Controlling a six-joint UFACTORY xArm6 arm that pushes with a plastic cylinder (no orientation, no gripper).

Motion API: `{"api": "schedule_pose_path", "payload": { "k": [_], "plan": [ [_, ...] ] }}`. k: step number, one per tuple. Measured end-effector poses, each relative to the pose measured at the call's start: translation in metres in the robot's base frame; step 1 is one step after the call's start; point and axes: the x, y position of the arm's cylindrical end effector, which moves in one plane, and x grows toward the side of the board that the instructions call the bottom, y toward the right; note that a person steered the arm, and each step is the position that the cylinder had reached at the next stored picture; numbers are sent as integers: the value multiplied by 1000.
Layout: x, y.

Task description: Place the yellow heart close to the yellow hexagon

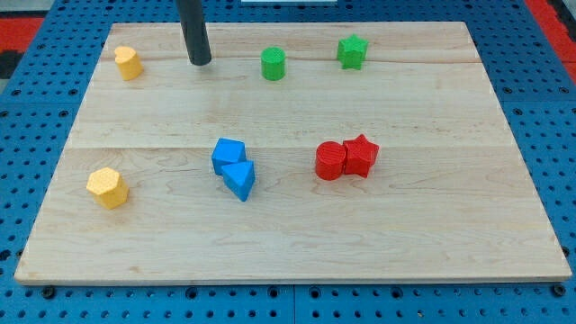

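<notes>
The surface (297,225) is the largest thing here: a pale wooden board of joined planks, its grain running the view's left to right, lying on a blue pegboard base. Our dark rod comes down from the view's top, smooth and matt, and our tip (201,62) rests on the wood near the top edge. We carry no jaws at all, so nothing is held; the rod can only push.

We judge the task barely begun. The yellow heart (128,63) sits at the view's upper left, near our tip and to its left, with a clear gap between them. The yellow hexagon (107,187) lies well apart from it, toward the view's lower left. The whole run down the left side is still to do, and we would first need to get our tip above the heart.

The blocks look like matt moulded plastic with crisp edges. The blue cube (228,155) touches the blue triangle (240,178) at the centre; the red cylinder (330,161) touches the red star (361,155) to their right. Up top stand the green cylinder (273,63) and the green star (353,51).
</notes>
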Motion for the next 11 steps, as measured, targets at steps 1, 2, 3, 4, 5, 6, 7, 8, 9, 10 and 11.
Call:
{"api": "schedule_pose_path", "payload": {
  "k": [1,2,3,4,5,6,7,8,9,10,11],
  "plan": [
    [-35,-44],
    [-23,-91],
    [37,-84],
    [50,-78],
    [5,-70],
    [-19,-120],
    [9,-121],
    [55,-113],
    [89,-113],
    [106,-113],
    [144,-106]
  ]
}}
